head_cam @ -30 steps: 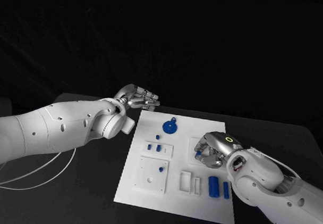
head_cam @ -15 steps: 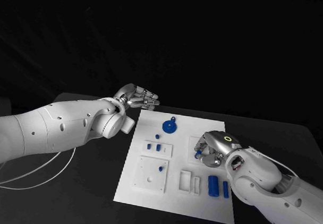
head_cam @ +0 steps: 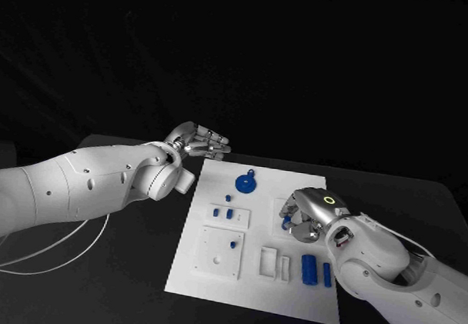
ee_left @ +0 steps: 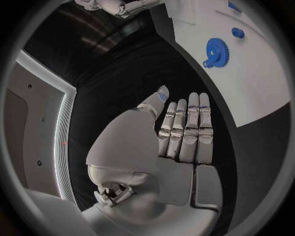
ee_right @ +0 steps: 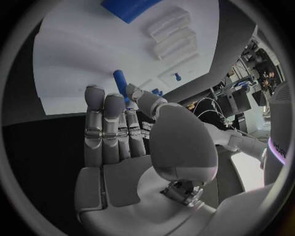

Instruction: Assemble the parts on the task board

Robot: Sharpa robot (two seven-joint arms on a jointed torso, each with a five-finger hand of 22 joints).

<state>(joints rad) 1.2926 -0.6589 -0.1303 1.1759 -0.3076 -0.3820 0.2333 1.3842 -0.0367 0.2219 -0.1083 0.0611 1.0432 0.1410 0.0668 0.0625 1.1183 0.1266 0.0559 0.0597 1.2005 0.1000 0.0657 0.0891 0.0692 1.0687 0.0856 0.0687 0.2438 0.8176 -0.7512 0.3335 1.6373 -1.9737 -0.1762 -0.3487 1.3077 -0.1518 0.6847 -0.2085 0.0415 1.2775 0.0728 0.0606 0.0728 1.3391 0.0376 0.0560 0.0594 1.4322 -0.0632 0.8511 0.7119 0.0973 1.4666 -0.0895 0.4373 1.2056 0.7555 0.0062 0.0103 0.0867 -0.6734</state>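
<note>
Your task board [head_cam: 214, 284] lay unmoved mid-desk. Your left hand [head_cam: 200, 141] stayed parked off its far corner, fingers empty and straight. Your right hand [head_cam: 308, 215] barely shifted, still pinching a small blue peg [ee_right: 120, 79] just above the board, so insertion looked pending.

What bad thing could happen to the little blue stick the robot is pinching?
The right hand pinches the blue peg only at its fingertips, so it might slip and drop onto the board. The hand also blocks the head view of the spot below, so the peg could miss its hole.
</note>
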